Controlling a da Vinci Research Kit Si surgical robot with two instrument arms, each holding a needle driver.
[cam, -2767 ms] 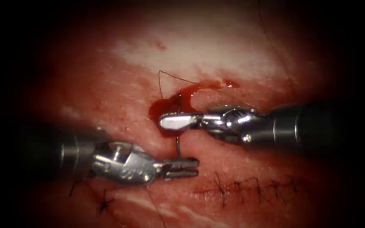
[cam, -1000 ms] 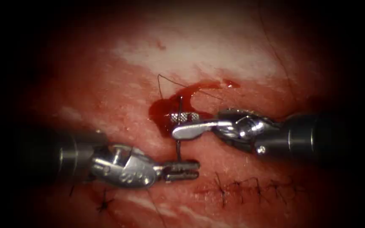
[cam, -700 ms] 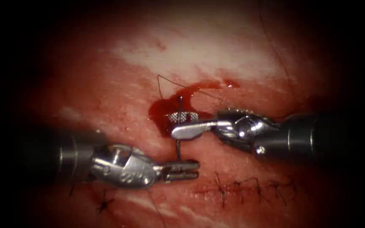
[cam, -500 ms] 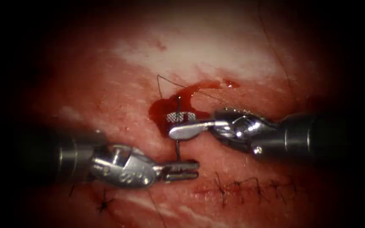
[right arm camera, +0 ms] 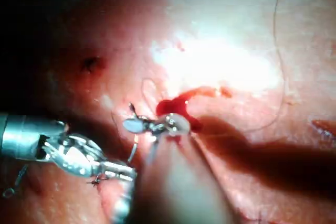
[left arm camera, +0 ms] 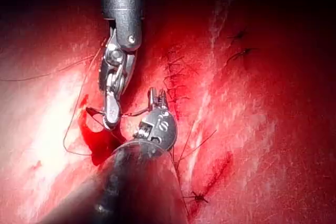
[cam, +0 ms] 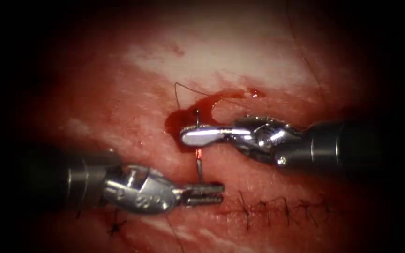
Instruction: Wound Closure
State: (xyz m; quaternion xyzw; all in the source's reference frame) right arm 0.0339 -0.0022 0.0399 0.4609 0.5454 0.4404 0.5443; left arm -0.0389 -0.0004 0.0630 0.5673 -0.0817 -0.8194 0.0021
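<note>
The left end effector (cam: 207, 193) comes in from nine o'clock in the endoscope view, its jaws pressed together on one end of the needle (cam: 198, 161). The needle stands as a thin curved wire running from those jaws up toward twelve o'clock, to the right end effector (cam: 194, 136). That tool enters from three o'clock, and its jaws are closed across the needle higher along the curve, with a short stub of the needle showing above them beside the red fluid (cam: 179, 124). The needle's shaft between the two tools lies clear above the tissue (cam: 221, 56); whether its upper end sits in the tissue cannot be told.

The thread (cam: 183, 89) rises from the red fluid in a thin loop toward twelve o'clock and trails off toward three o'clock over the pale tissue. A row of dark finished stitches (cam: 277, 208) lies at about five o'clock, right of the left tool's tip. More dark knots (cam: 116, 227) sit near seven o'clock.

In the left wrist view the right end effector (left arm camera: 110, 121) hangs over the red fluid (left arm camera: 100, 145), close beside the left end effector (left arm camera: 157, 98).
</note>
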